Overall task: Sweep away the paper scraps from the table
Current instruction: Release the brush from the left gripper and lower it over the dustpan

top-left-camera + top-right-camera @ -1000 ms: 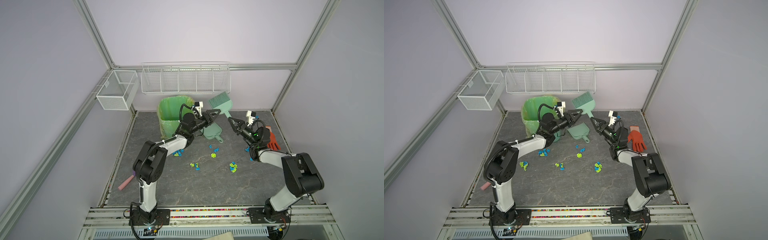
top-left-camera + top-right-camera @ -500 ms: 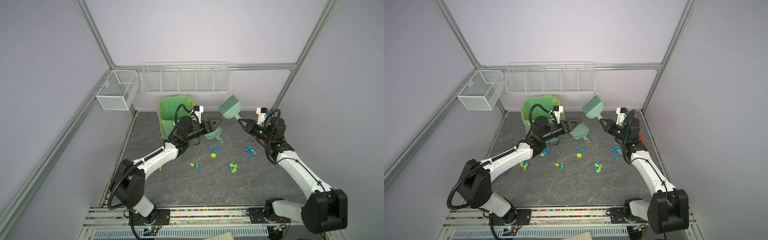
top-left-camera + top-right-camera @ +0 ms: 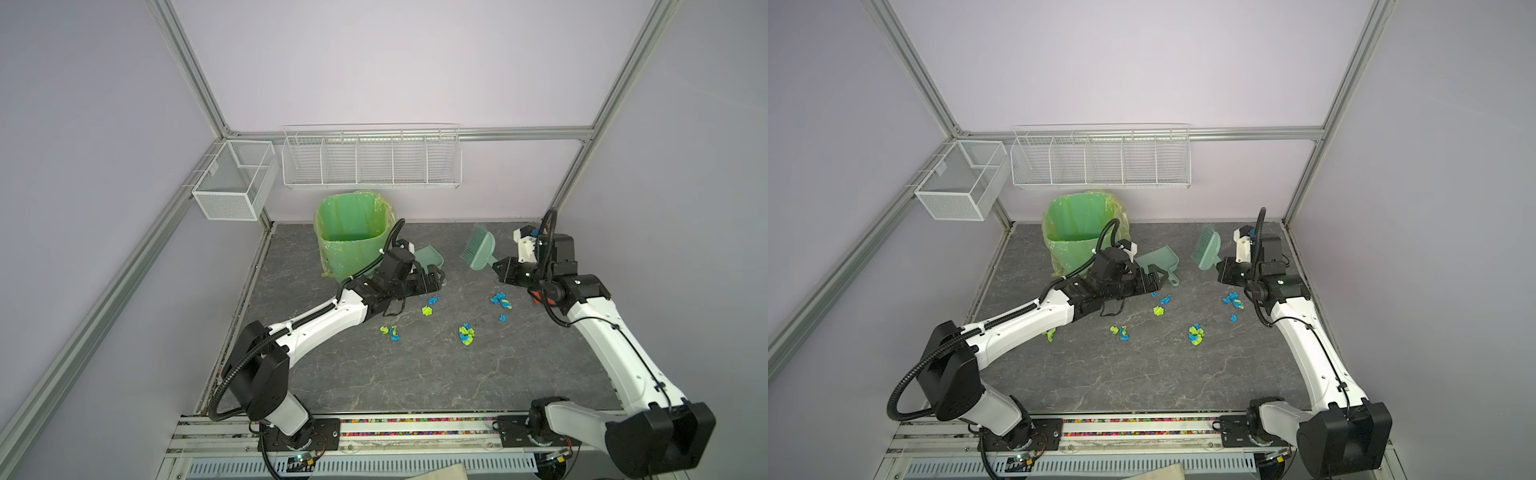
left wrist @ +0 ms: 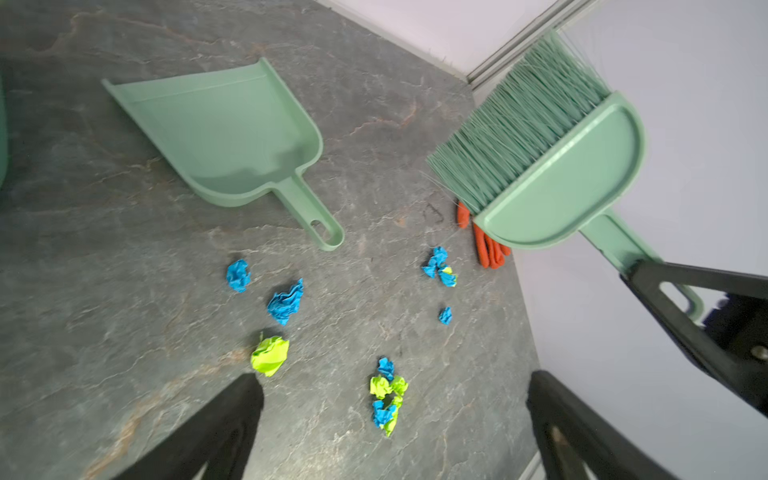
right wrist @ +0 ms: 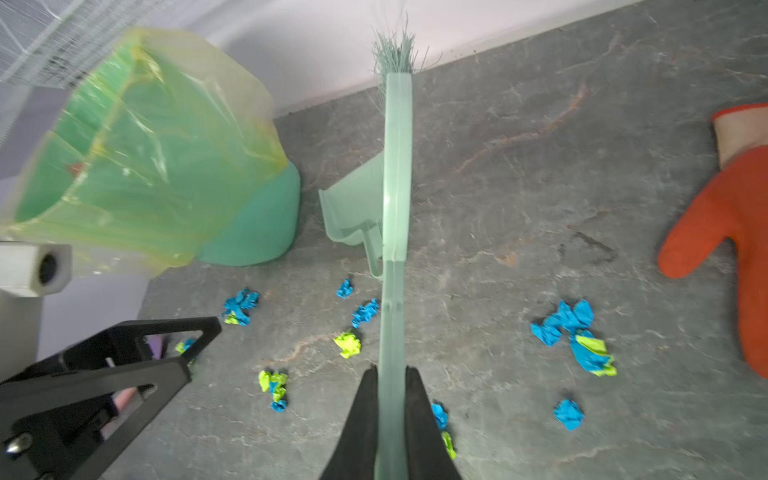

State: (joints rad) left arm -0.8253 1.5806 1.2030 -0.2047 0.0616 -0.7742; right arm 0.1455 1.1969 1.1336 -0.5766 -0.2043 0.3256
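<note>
Blue and lime-green paper scraps (image 3: 466,334) (image 3: 1196,334) lie scattered over the middle of the dark grey table (image 3: 415,374), with a cluster (image 3: 500,300) near the right arm. My left gripper (image 3: 436,280) (image 4: 395,384) is open and holds nothing. It hovers just short of the handle of the green dustpan (image 3: 430,258) (image 4: 232,137), which lies flat on the table. My right gripper (image 3: 496,268) (image 5: 391,372) is shut on the handle of the green brush (image 3: 480,251) (image 5: 397,166). The brush is in the air with its bristles pointing toward the back wall.
A green bin (image 3: 349,241) with a plastic liner stands at the back, left of the dustpan. An orange glove (image 5: 731,224) lies by the right edge behind the right arm. Two white wire baskets (image 3: 372,160) (image 3: 235,183) hang on the walls above the table.
The left gripper has opened wide and come down closer to the dustpan handle. The right arm has carried the brush to the right and lower.
</note>
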